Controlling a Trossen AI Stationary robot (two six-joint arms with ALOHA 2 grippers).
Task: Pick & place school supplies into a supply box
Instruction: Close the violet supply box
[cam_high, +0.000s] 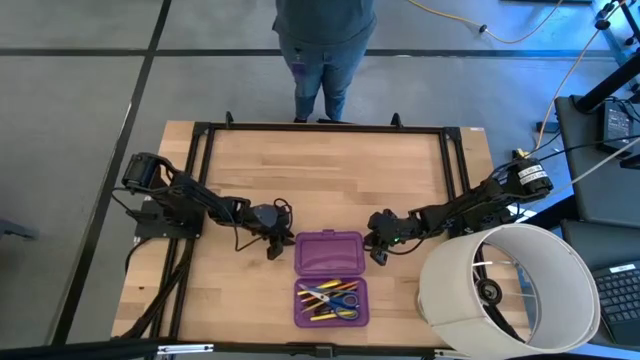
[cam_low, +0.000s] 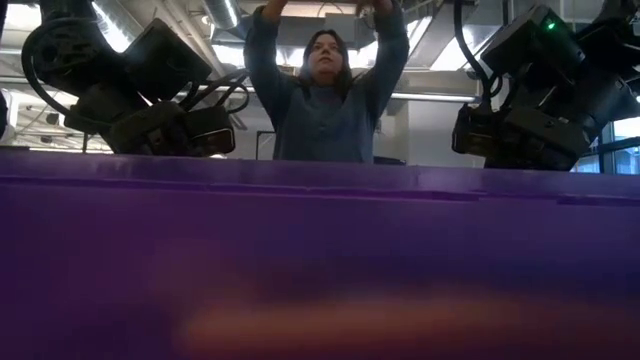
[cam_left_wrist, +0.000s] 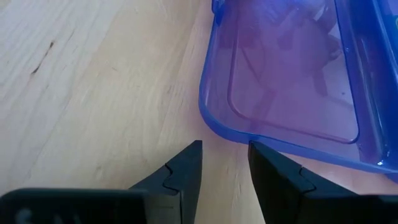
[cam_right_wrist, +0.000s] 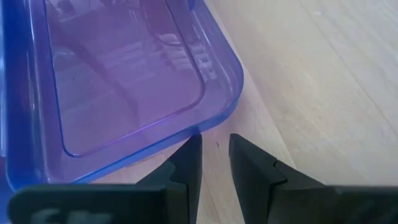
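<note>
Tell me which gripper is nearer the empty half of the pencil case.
Too close to call. The left gripper sits at the empty half's left edge, the right gripper at its right edge; neither holds anything.

The wooden table (cam_high: 330, 170) carried an open purple pencil case (cam_high: 330, 278), which lay flat between the left gripper (cam_high: 272, 238) and the right gripper (cam_high: 379, 245). Its empty half sat level with both grippers, a rounded corner just ahead of each one's fingertips. The filled half lay beyond, toward the table's near edge. A large white cylinder (cam_high: 510, 290) stood on the table just outside the right gripper.
</note>
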